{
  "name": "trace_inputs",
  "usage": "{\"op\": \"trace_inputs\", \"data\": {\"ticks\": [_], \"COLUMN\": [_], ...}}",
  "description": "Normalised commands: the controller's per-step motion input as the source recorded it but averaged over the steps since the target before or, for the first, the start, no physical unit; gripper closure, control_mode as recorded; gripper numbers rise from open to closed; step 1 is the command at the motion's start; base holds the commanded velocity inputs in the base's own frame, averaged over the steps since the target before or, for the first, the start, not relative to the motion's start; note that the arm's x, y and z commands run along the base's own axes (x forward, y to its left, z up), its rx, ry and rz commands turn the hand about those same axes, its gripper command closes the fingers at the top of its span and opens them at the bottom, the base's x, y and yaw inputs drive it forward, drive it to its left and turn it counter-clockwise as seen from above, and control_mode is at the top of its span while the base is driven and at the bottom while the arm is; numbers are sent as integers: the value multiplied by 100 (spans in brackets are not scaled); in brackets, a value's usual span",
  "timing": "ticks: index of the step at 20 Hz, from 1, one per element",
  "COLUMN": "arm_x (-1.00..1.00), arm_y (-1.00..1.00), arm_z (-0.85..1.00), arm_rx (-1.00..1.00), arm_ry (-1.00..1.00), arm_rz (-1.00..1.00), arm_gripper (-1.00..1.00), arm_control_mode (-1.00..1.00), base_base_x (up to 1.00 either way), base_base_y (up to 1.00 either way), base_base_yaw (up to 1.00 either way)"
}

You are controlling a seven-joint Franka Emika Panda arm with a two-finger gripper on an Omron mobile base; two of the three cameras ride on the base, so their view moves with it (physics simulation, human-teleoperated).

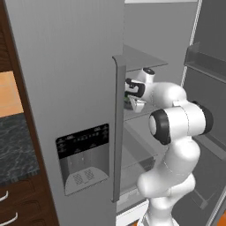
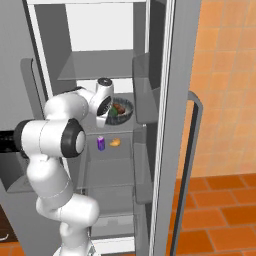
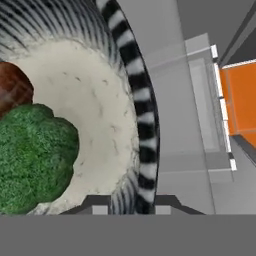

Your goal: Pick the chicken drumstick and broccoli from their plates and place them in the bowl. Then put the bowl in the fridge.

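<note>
Hand view shows the bowl (image 3: 90, 115) on a fridge (image 2: 165, 65) shelf, broccoli (image 3: 30, 155) and drumstick (image 3: 12, 85) inside, the gripper (image 3: 128, 204) straddling its rim — jaws barely apart, grip uncertain — so open fully, then withdraw straight back.

Bowl (image 3: 142, 115): dark grey, ribbed outside in dark and pale stripes; inside pale cream, speckled. Broccoli (image 3: 32, 157): deep mottled green. Drumstick (image 3: 12, 90): reddish-brown. Fridge (image 1: 66, 79): grey metallic, with black dispenser panel (image 1: 83, 141) and pale shelves. Arm (image 2: 52, 135): white, dark joints. On a lower shelf, a purple item (image 2: 101, 143) and an orange item (image 2: 115, 143). Floor (image 2: 215, 210): orange tiles.
</note>
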Motion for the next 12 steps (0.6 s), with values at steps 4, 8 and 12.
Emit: {"op": "trace_inputs", "data": {"ticks": [4,8,12], "arm_x": [-31,-64,-64], "arm_y": [1,2,6], "arm_z": [4,6,17], "arm_rx": [0,0,0], "arm_ry": [-19,-29,-25], "arm_rz": [0,0,0], "arm_gripper": [-100,-100,-100], "arm_control_mode": [-100,-100,-100], "base_base_x": [0,0,0], "base_base_y": [0,0,0], "base_base_yaw": [0,0,0]}}
